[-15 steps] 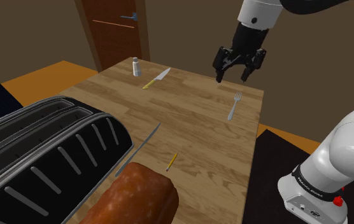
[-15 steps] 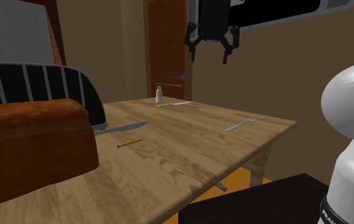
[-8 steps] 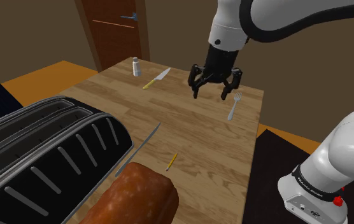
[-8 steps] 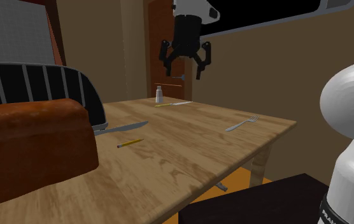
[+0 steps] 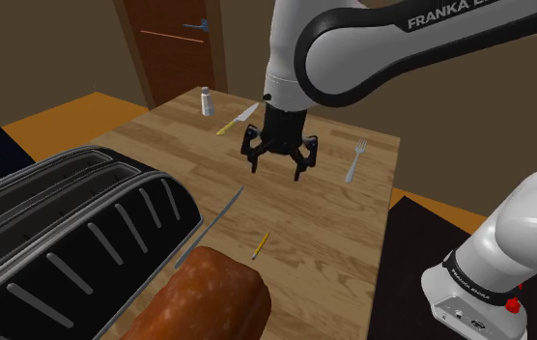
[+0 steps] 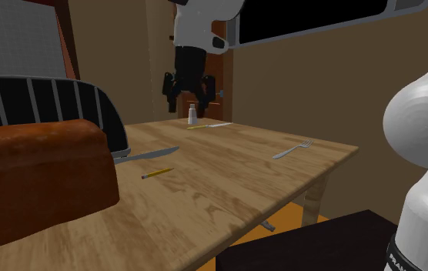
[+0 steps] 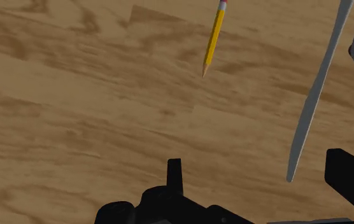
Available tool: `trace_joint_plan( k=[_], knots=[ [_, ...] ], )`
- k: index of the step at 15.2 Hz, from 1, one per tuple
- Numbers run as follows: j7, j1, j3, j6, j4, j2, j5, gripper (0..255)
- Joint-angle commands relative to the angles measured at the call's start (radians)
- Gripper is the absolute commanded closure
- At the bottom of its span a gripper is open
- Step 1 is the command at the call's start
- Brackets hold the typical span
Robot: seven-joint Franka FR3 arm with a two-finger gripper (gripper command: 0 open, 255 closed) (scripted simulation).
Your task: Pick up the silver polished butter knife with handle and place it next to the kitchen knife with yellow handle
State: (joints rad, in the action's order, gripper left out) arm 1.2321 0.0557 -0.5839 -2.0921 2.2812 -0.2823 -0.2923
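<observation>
- Where the shoulder view began at its lower left, a black toaster [image 5: 64,232] lay on the wooden table [image 5: 325,241], with a brown loaf [image 5: 209,304] just beside it at bottom centre
- Left of centre, the butter knife [image 5: 209,227], slim and grey, lay flat along the toaster's edge, running from the loaf up toward mid-frame; nothing touched it
- A yellow pencil [image 5: 260,245] lay just to its right, near the frame's middle
- At upper centre, the kitchen knife with yellow handle [image 5: 238,120] lay near the far table edge with a small shaker [image 5: 206,100] to its left, both well apart from the butter knife
- Just above centre, the gripper [image 5: 277,170] hung over bare wood between the two knives, its fingers spread apart and holding nothing
- Right of centre, a fork [image 5: 355,159] lay near the table's right edge
- In the wrist view, one end of the butter knife [image 7: 316,95] lay on the wood ahead of the spread fingers, nearer one finger than the other, with the pencil [image 7: 214,37] beyond
- Judged from this, the step in hand was the approach, with the pick not yet made
- The next move would call for travel toward the shoulder view's lower left and setting the fingers across the knife's narrow width
- It would then need a descent right to the wood, since the blade lay thin and flat and the toaster stood close alongside
</observation>
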Motion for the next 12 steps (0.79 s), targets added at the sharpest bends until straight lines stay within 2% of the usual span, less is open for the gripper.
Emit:
trace_joint_plan(
  k=[1, 5, 9, 10, 12],
  knots=[
    [0.103, 0.014, -0.044, -0.040, -0.045, 0.087, 0.023, 0],
    [0.310, 0.023, -0.102, -0.109, -0.144, 0.275, 0.114, 0],
    [0.516, -0.017, -0.104, -0.156, -0.265, 0.470, 0.231, 0],
    [0.557, -0.033, -0.096, -0.163, -0.294, 0.511, 0.254, 0],
    [0.565, -0.044, -0.089, -0.186, -0.286, 0.528, 0.265, 0]
  ],
)
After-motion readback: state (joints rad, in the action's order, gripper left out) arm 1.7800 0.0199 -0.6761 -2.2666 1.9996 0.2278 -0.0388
